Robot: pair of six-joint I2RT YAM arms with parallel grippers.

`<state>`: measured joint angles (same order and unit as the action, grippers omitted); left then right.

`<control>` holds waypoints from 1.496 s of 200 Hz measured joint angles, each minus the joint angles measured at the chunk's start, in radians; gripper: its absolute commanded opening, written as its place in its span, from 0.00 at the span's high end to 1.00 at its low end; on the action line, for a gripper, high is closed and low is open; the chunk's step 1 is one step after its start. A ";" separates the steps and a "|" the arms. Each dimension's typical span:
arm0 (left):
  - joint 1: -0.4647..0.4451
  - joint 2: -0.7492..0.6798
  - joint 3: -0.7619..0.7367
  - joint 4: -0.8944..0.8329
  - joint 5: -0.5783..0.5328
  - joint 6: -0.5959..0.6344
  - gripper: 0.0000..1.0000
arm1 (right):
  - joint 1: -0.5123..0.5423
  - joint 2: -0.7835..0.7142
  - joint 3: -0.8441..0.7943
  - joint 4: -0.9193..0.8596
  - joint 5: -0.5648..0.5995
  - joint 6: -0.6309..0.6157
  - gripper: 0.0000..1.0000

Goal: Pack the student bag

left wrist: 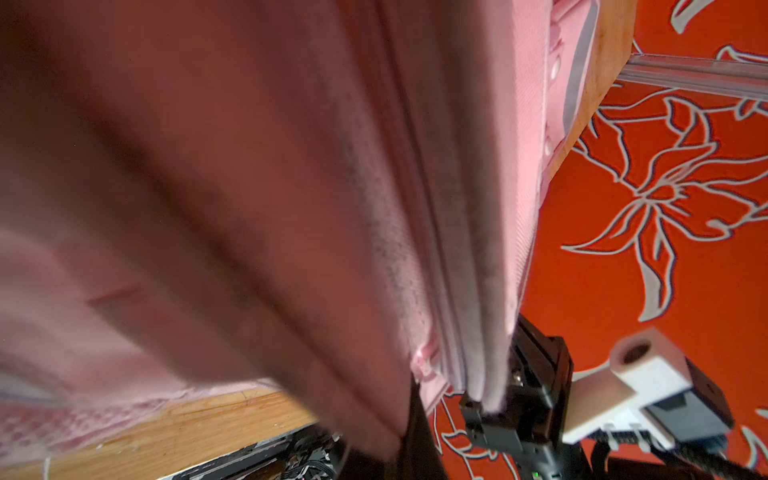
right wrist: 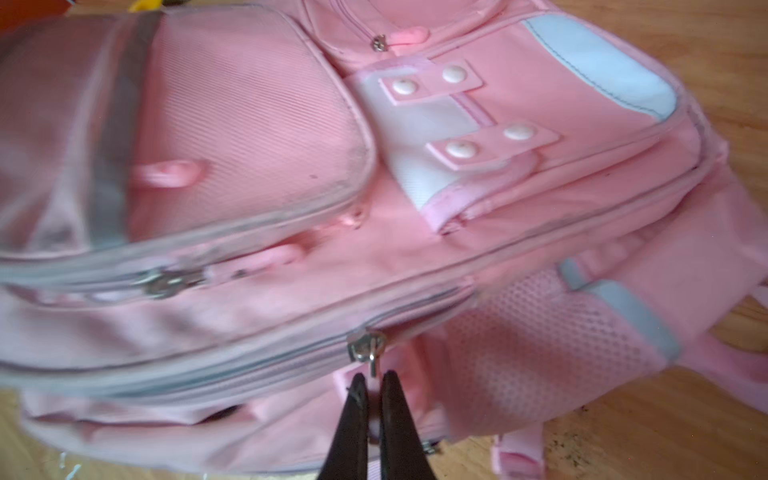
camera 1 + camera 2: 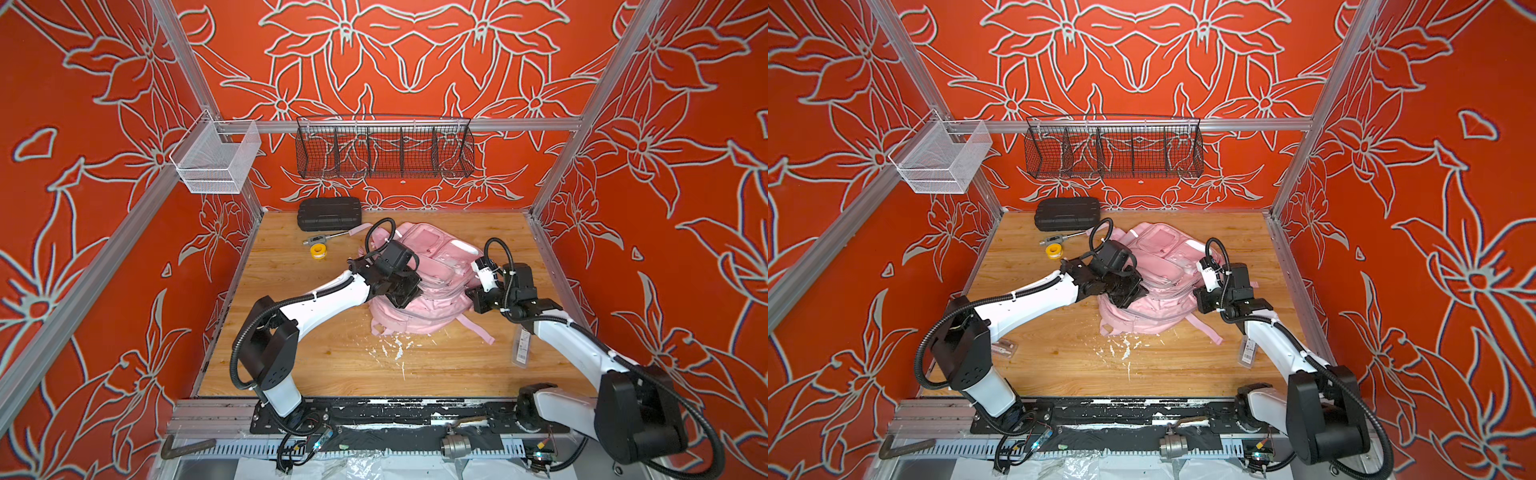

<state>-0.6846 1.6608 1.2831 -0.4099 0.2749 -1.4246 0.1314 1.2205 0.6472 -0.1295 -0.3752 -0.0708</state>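
The student bag (image 3: 432, 270) (image 3: 1158, 266) is a pale-pink backpack lying in the middle of the wooden table in both top views. My left gripper (image 3: 401, 293) (image 3: 1125, 291) presses into its left side. In the left wrist view pink fabric (image 1: 249, 208) fills most of the frame, bunches over the jaws and hides them, so they are shut on it. My right gripper (image 3: 471, 293) (image 2: 374, 380) sits at the bag's right side. Its black fingers (image 2: 353, 415) stand almost together on the metal zipper pull (image 2: 369, 351) of the main zip.
A black ribbed case (image 3: 329, 214), a metal tool (image 3: 322, 238) and a yellow tape roll (image 3: 318, 250) lie at the back left. A clear packet (image 3: 523, 345) lies under the right arm. White crumbs (image 3: 395, 347) dot the table in front of the bag. A wire basket (image 3: 384, 149) hangs on the back wall.
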 measured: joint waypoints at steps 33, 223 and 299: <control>0.005 -0.002 -0.012 0.009 0.011 0.000 1.00 | -0.008 0.040 0.042 -0.009 0.027 -0.018 1.00; -0.011 -0.002 0.013 -0.016 0.015 0.125 0.66 | -0.043 0.116 0.111 -0.053 0.032 -0.055 0.72; -0.049 0.029 0.390 -0.223 -0.009 0.851 0.61 | -0.062 -0.079 0.113 -0.080 -0.025 -0.056 0.45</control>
<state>-0.7338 1.6901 1.6730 -0.6327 0.2661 -0.5732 0.0692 1.1412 0.7601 -0.2092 -0.4000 -0.1265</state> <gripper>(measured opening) 0.400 0.538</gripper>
